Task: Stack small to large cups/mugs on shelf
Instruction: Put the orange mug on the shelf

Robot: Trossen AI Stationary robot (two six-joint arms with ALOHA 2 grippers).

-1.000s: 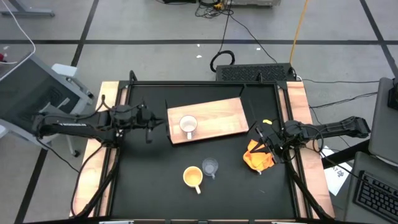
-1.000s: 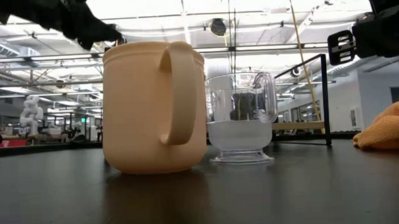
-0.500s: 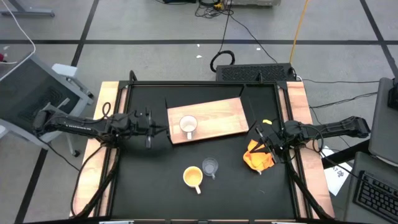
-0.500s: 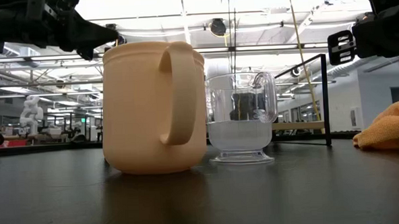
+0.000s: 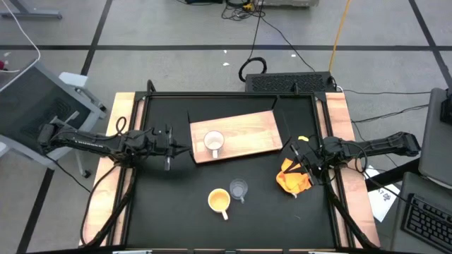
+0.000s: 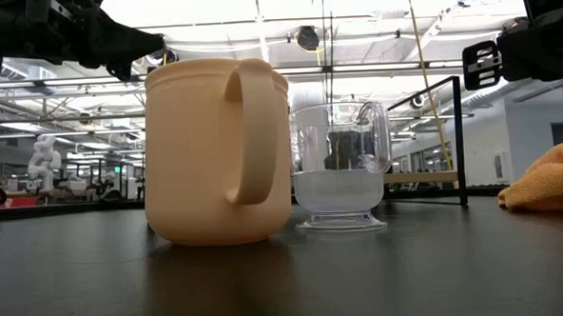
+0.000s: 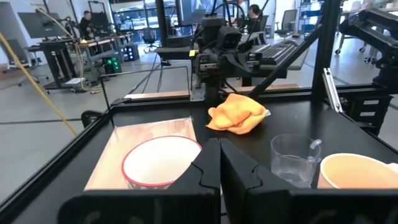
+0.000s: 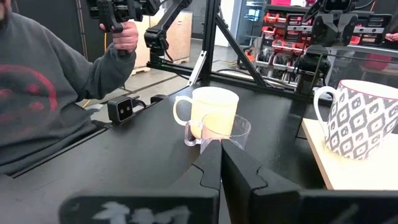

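Note:
The white mug (image 5: 213, 143) stands on the left end of the wooden shelf (image 5: 247, 134); the right wrist view shows its grey pattern (image 8: 357, 121). The yellow-orange mug (image 5: 219, 201) and the clear glass cup (image 5: 239, 189) stand side by side on the black table, near its front. My left gripper (image 5: 185, 147) is shut and empty, level in the air just left of the shelf, pointing at the white mug (image 7: 160, 162). My right gripper (image 5: 288, 150) is shut and empty, off the shelf's right end, above the orange cloth (image 5: 293, 178).
The orange cloth lies crumpled on the table's right side. A black frame (image 6: 457, 141) runs along the table's edges. In the right wrist view a person (image 8: 43, 93) stands beyond the table holding a handle. Bare table lies in front of my left gripper.
My left gripper has sunk a little and shifted slightly toward the table's near edge. It has tipped from slanting downward to level. It has stayed shut. The mugs, the cup and the shelf have kept their places.

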